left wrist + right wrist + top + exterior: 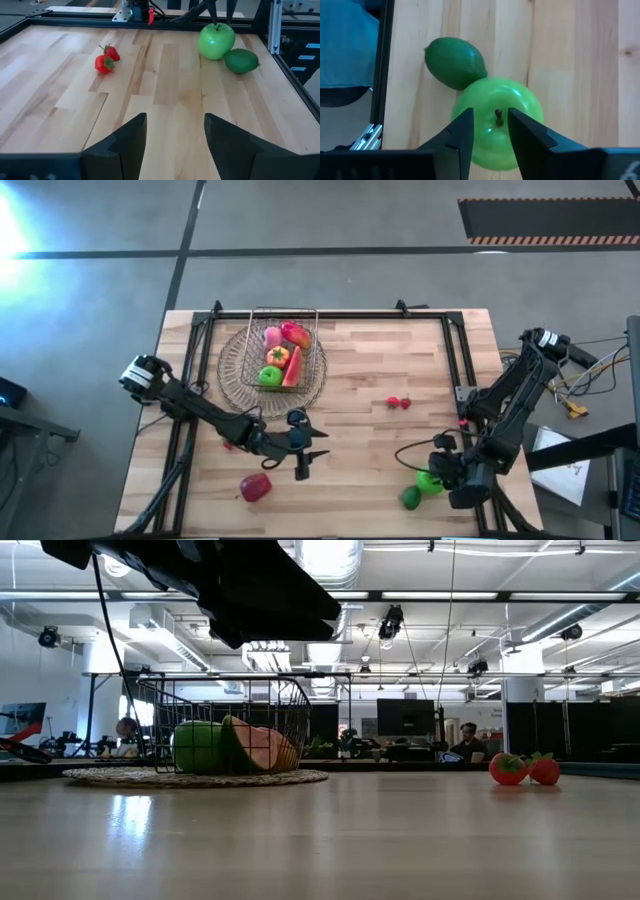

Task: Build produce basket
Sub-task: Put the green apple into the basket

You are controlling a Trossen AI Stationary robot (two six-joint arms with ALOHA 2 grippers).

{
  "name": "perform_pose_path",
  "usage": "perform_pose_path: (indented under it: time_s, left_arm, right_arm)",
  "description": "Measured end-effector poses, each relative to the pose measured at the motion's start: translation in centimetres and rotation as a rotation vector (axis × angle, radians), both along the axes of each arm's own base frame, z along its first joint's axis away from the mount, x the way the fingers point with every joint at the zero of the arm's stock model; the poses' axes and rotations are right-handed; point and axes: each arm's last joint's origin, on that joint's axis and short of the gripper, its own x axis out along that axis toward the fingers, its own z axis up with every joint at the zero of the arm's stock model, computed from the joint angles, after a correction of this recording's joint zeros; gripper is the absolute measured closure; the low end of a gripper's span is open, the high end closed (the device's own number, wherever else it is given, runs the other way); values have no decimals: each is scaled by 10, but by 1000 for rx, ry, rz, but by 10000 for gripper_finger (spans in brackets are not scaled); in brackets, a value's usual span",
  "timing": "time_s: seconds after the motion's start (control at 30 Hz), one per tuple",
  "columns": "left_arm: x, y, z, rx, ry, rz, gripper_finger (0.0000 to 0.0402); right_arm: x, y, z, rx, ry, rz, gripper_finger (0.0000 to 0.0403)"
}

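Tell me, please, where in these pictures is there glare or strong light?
High view: white glare on the floor at the upper left corner. Low view: bright ceiling lights, mirrored as pale streaks on the table before the basket. Wrist views: even light, no glare.

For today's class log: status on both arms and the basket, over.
Right gripper jaws astride green apple's stem, lime touching it. Left gripper open, empty, mid-table. Basket part-filled; strawberries loose.

Green apple (500,120) — lower part hidden behind the right arm's jaws.
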Motion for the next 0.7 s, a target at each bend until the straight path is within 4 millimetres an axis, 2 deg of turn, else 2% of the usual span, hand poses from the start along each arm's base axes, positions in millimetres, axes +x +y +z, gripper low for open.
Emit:
perform_pose_path:
  time_s: [0.17,0.3,0.5,0.7]
  left_arm:
    - [0,0,0,0,0,0,219]
    - [0,0,0,0,1,0,219]
    - [0,0,0,-1,-1,0,219]
    - [-2,1,1,4,11,-1,219]
  right_arm:
    - [2,2,-5,-40,-1,24,291]
    - [4,5,-12,-87,-8,49,319]
    - [5,7,-14,-106,-13,63,385]
    - [7,6,-10,-153,-59,94,392]
